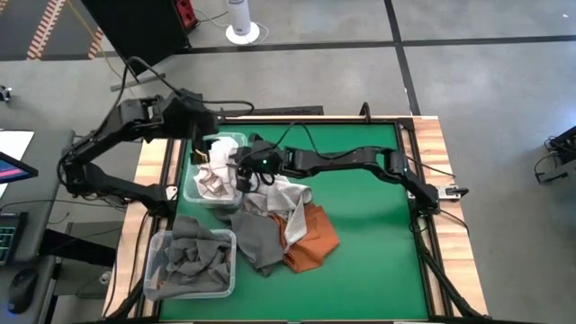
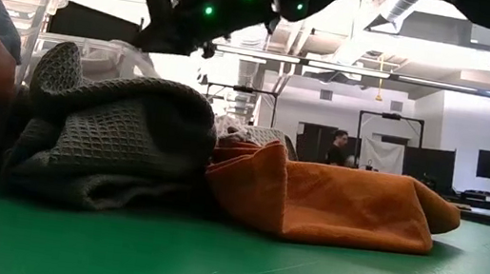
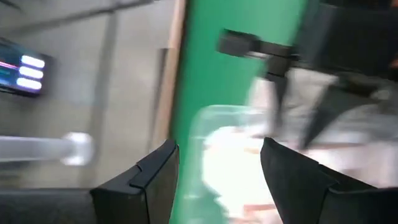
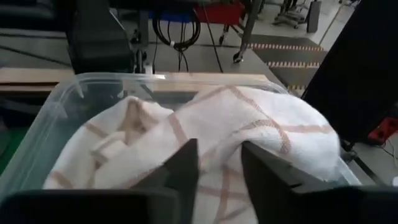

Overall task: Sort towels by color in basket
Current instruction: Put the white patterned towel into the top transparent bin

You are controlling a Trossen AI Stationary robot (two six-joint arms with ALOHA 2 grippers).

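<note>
Green mat (image 1: 360, 261) on a wood-edged table, workshop floor around it, lab room behind in the low view. Two clear bins sit along the mat's 9 o'clock edge so sorted cloths stay apart by color: upper bin (image 1: 196, 192) holds a white towel with tan checks (image 4: 205, 143), lower bin (image 1: 230, 241) at about 7 o'clock holds grey towels (image 1: 189, 261). Unsorted pile sits just beside the bins toward mat centre: a grey towel (image 1: 256, 238), an orange towel (image 1: 310, 243), and a pale cloth (image 1: 279, 196) on top. In the low view the grey waffle towel is slumped against the orange one, touching. Right gripper (image 1: 243, 171) reaches across from 3 o'clock and hangs over the upper bin's inner edge; the right wrist view shows its fingers (image 4: 183, 165) parted narrowly just over the checked towel, nothing pinched between them, so this reads as a drop into the light-color bin or a release just made. Left gripper (image 3: 217, 174) is moving fast at the upper bin's outer side near 10 o'clock, jaws apart and empty. Judgement: mid-task, pile still needs sorting; next pick probably the pale cloth, since it lies on top and nearest. Risk: loose folds draping over the bin rim.
</note>
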